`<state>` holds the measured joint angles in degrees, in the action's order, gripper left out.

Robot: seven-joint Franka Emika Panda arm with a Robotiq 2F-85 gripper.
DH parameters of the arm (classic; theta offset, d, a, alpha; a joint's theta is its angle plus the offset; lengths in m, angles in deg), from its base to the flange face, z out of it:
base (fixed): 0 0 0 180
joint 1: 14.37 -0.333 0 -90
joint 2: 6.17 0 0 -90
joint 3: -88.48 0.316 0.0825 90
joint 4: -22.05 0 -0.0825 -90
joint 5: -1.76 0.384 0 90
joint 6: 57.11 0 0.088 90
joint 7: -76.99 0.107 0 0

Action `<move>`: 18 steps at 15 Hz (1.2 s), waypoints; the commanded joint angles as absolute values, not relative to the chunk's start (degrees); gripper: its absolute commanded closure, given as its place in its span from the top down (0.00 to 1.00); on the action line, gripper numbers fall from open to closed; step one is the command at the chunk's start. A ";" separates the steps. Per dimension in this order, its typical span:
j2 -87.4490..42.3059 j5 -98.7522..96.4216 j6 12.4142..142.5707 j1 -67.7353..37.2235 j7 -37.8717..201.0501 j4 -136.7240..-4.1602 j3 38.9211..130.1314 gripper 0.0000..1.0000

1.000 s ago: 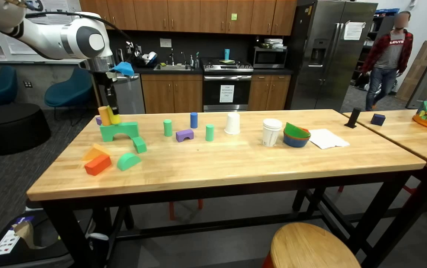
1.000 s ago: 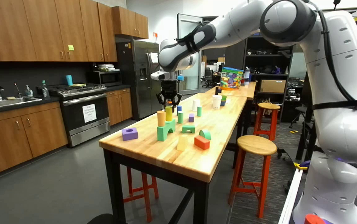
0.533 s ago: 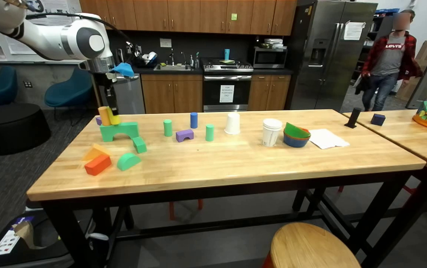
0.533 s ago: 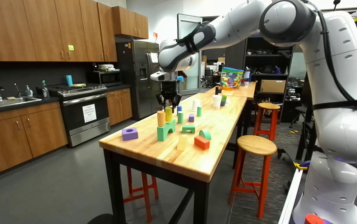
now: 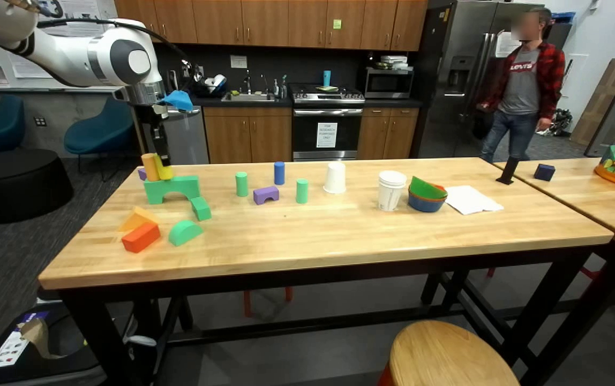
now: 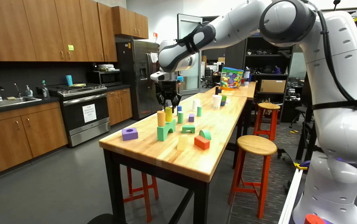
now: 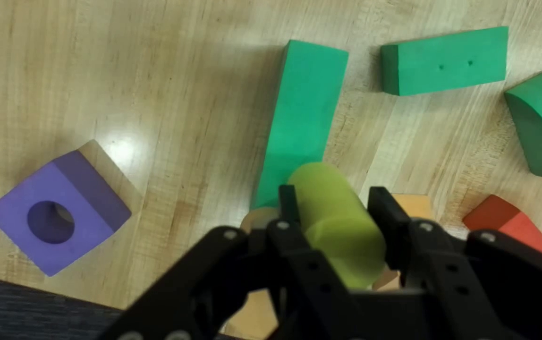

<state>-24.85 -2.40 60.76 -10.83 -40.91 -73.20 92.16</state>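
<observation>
My gripper [image 7: 332,190] points down with its two fingers on opposite sides of a yellow cylinder [image 7: 330,208], close against it. The cylinder stands upright on a green arch block [image 7: 301,108]; in an exterior view it rests on the arch's top [image 6: 169,114]. An orange cylinder [image 6: 161,118] stands beside it on the same arch; in the wrist view it is mostly hidden behind a finger. A purple block with a round hole [image 7: 58,212] lies apart on the table. A smaller green block [image 7: 450,61] lies near the arch.
A red block [image 5: 141,237], an orange wedge [image 5: 139,218] and a green half-round [image 5: 185,232] lie near the arch. Green cylinders, a blue cylinder [image 5: 279,173], a purple arch [image 5: 265,195], white cups [image 5: 391,190] and bowls [image 5: 426,195] stand farther along. A person [image 5: 524,80] stands by the fridge.
The person has walked to the left, in front of the fridge. The arm, gripper and blocks show no visible movement.
</observation>
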 commanded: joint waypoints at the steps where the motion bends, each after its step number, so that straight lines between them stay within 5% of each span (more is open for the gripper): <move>1: -25.11 -1.72 59.86 -10.84 -41.58 -72.04 92.13 0.16; 18: -27.21 -2.04 59.16 -10.94 -41.35 -69.18 92.13 0.16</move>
<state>-26.04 -2.40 60.65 -10.80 -40.91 -71.30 92.16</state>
